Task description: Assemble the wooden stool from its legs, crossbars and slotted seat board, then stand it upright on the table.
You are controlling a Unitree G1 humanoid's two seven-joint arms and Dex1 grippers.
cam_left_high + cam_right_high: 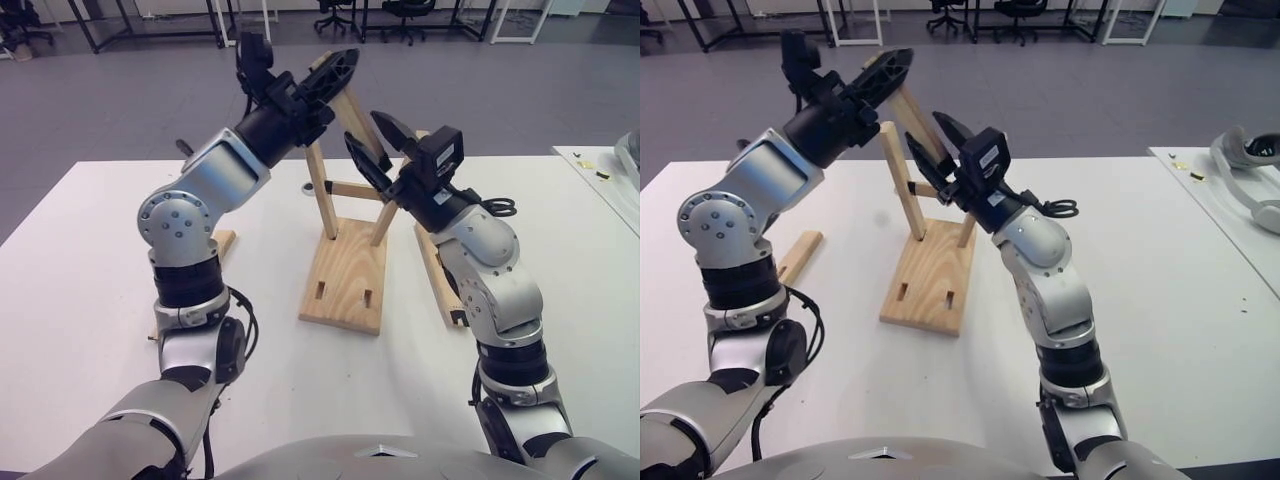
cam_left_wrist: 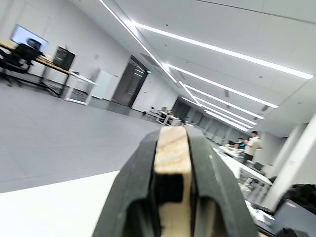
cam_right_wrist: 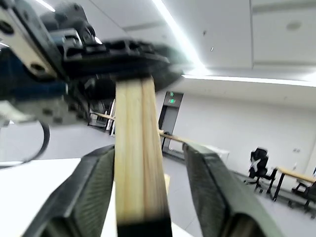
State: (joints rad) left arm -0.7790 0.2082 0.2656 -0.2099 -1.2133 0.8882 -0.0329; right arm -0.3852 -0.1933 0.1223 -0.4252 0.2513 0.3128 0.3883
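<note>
The white rectangular table [image 1: 80, 250] carries all the parts. The pale wooden slotted seat board [image 1: 345, 285] lies flat near the table's centre, with two vacant slots toward the robot. This flat position is judged to give a steady base while the legs are seated. At the board's far end stands an upright wooden leg [image 1: 320, 195]. A second wooden leg [image 1: 384, 225] leans beside it, and a thin wooden crossbar [image 1: 352, 190] joins the two. A slanted wooden bar [image 1: 352, 112] runs above them. Its lower end is hidden behind the right arm, so its joint cannot be determined. One loose wooden frame piece [image 1: 438, 275] lies on the table just right of the board. One loose wooden block [image 1: 800, 255] lies well to the left. Both are judged to be awaiting fitting. The black left gripper [image 1: 335, 72] is clamped on the top end of the slanted bar, apparently to steer it. The black right gripper [image 1: 380, 140] has its fingers spread to either side of the same bar lower down, without a full grip. It is judged to be letting go of the bar, handing it to the left gripper. The stool is only partly assembled.
</note>
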